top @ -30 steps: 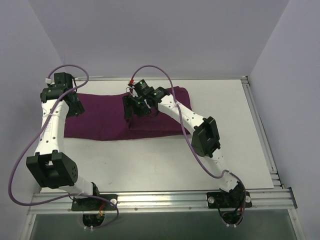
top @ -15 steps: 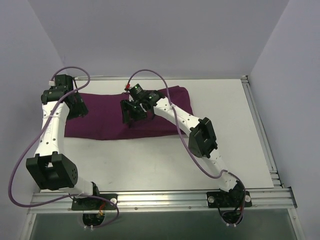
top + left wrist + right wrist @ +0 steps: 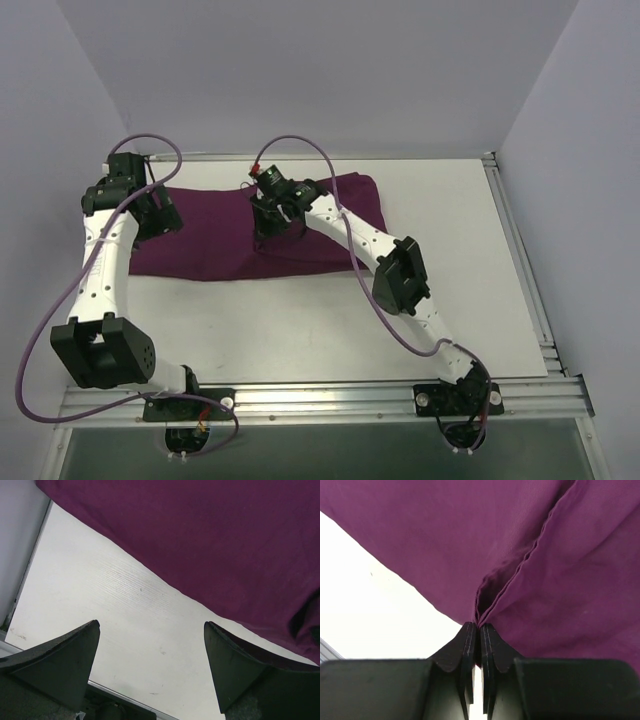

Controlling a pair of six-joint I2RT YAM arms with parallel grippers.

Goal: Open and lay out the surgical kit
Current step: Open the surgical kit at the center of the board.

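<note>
**Top view, with both wrist views.** The purple cloth point(image 3: 215, 245) lies as a flat, folded bundle on the far left part of the table point(image 3: 450, 270) — toward eleven o'clock from the table's middle. What it wraps does not show.

The right gripper point(image 3: 268, 225) sits on the bundle near its middle. In its wrist view we see the jaws pressed together on a pucker of fabric, where a stitched hem point(image 3: 540, 545) runs down to the tips at six o'clock.

The left gripper point(image 3: 150, 630) hangs with its jaws wide apart and empty above the left end of the cloth. In its wrist view the fabric fills the frame from twelve to four o'clock.

We judge the cloth to be soft, light and limp, so it will drape, drag and slip rather than hold a shape. A pinch on a free hem or corner — not on the flat middle — should give the surest hold. We would lift low and outward, since anything hard underneath could shift or snag if a layer is pulled briskly. A thin pinch may slide out.
</note>
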